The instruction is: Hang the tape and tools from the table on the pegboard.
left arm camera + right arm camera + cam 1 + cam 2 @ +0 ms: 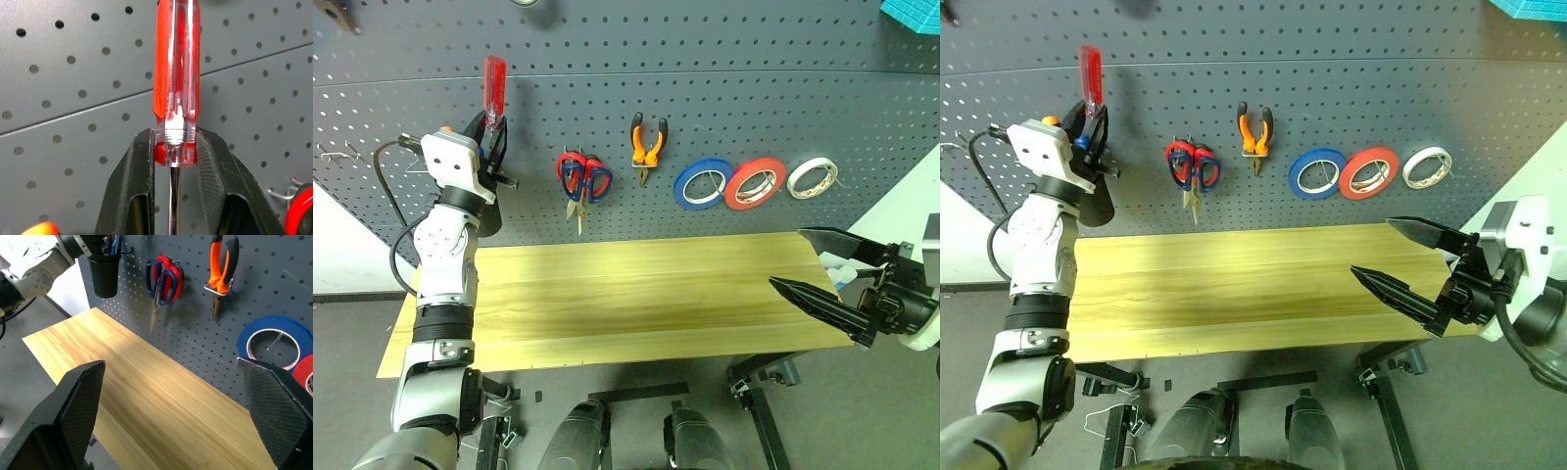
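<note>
1. Screwdriver [176,83], red-handled, clenched at the handle's lower end between the two black fingers [132,191] of the left tool [490,137], handle up, steel shaft running down between the fingers; seen closest in the left wrist view.
2. Held up against the dark grey pegboard [724,88], above a black cup [105,267] hanging there with blue and orange handles poking out of it; cup plain in the right wrist view, mostly hidden behind the arm in the head views.
3. Right tool [803,259] released, jaws spread wide, hovering over the right end of the counter [626,294], grasping nothing.
4. Hanging on the pegboard, from the robot's left to its right: scissors [582,181] with red and blue handles overlapping, how many pairs hard to tell; orange-and-black pliers [647,142], tips down; blue tape roll [703,184]; red tape roll [753,182], its edge overlapping the blue one; white tape roll [812,178], just beside the red.
5. Counter top bare yellowish wood in both head views and the right wrist view.
6. Wire hooks [342,152] at the pegboard's left edge, seen in the left eye view.
7. Red curved edge and a wire hook low in a corner of the left wrist view, too partial to name.
</note>
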Controlling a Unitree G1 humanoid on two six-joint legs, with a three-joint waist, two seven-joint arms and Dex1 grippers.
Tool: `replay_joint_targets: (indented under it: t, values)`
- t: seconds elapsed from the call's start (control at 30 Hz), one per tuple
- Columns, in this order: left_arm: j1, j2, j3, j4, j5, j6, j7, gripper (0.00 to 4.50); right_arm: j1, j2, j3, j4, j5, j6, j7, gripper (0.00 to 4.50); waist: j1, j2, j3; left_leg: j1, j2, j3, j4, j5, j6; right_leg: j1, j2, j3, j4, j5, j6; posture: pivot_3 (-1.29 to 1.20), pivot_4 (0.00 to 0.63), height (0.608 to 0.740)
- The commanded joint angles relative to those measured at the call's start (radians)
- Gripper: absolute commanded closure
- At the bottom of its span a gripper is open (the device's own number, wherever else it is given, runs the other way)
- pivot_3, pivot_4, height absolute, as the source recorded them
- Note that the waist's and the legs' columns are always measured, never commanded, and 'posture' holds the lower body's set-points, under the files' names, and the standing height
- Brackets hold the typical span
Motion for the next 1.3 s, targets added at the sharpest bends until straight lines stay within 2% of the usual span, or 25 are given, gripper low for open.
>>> replay_joint_targets:
  t: [0.03, 0.43, 0.47, 0.53, 0.77, 1.03, 1.23, 1.3]
  values:
    - [0.014, 0.018, 0.026, -0.055, 0.019, -0.016, 0.041, 3.69, -0.015, -0.016, -0.024, -0.010, 0.007, -0.007, -0.002, 0.00, -0.001, 0.000, 0.001, 0.000, 0.000, 0.000, 0.000, 0.000, 0.000, 0.000, 0.000, 0.000, 0.000, 0.000, 0.000, -0.07, 0.200, 0.740]
    - [0.072, 0.047, 0.092, -0.154, 0.073, 0.035, 0.210, 3.69, -0.044, -0.013, 0.028, 0.019, -0.050, -0.019, 0.009, 0.00, 0.002, 0.000, 0.002, 0.000, 0.000, 0.000, -0.001, 0.000, 0.000, 0.000, 0.000, 0.000, -0.001, 0.000, 0.000, -0.05, 0.188, 0.740]
    - [0.071, 0.054, 0.096, -0.158, 0.082, 0.037, 0.222, 2.97, -0.049, -0.012, 0.034, 0.023, -0.057, -0.021, 0.012, 0.00, 0.002, 0.000, 0.002, 0.000, 0.000, 0.000, -0.002, 0.000, 0.000, 0.000, 0.000, 0.000, -0.001, 0.000, 0.000, -0.05, 0.188, 0.740]
    - [0.069, 0.062, 0.098, -0.160, 0.091, 0.038, 0.239, 2.42, -0.061, -0.011, 0.048, 0.030, -0.068, -0.023, 0.014, 0.00, 0.002, 0.000, 0.002, 0.000, 0.000, 0.000, -0.002, 0.000, 0.000, 0.000, 0.000, 0.000, -0.001, 0.000, 0.000, -0.05, 0.184, 0.740]
    - [0.071, 0.055, 0.088, -0.170, 0.105, 0.048, 0.271, 0.04, -0.087, -0.009, 0.063, 0.046, -0.092, -0.029, 0.030, 0.00, 0.004, 0.000, 0.002, 0.000, 0.000, 0.000, -0.006, 0.000, -0.001, -0.002, 0.000, 0.000, -0.002, 0.000, 0.000, -0.04, 0.169, 0.740]
    - [0.025, 0.057, 0.036, -0.187, 0.139, 0.027, 0.255, 0.01, -0.102, 0.005, 0.081, 0.052, -0.127, -0.046, 0.039, 0.00, 0.004, 0.000, 0.002, 0.000, 0.000, 0.001, -0.008, 0.001, -0.002, -0.003, 0.000, 0.000, -0.002, 0.000, 0.000, -0.04, 0.136, 0.740]
    - [-0.086, 0.030, -0.027, -0.230, 0.046, 0.040, 0.129, 0.01, -0.164, 0.020, 0.127, 0.073, -0.174, -0.092, 0.037, 0.00, 0.004, -0.001, -0.006, 0.000, -0.001, 0.001, -0.008, 0.002, -0.004, -0.003, 0.001, -0.001, -0.002, 0.001, 0.001, -0.03, 0.060, 0.740]
    - [-0.118, 0.030, -0.039, -0.214, 0.024, 0.035, 0.083, 0.01, -0.173, 0.037, 0.153, 0.071, -0.203, -0.112, 0.031, 0.00, 0.003, -0.001, -0.021, 0.000, -0.001, 0.002, -0.008, 0.003, -0.005, -0.004, 0.001, -0.001, -0.002, 0.001, 0.001, -0.02, 0.030, 0.740]
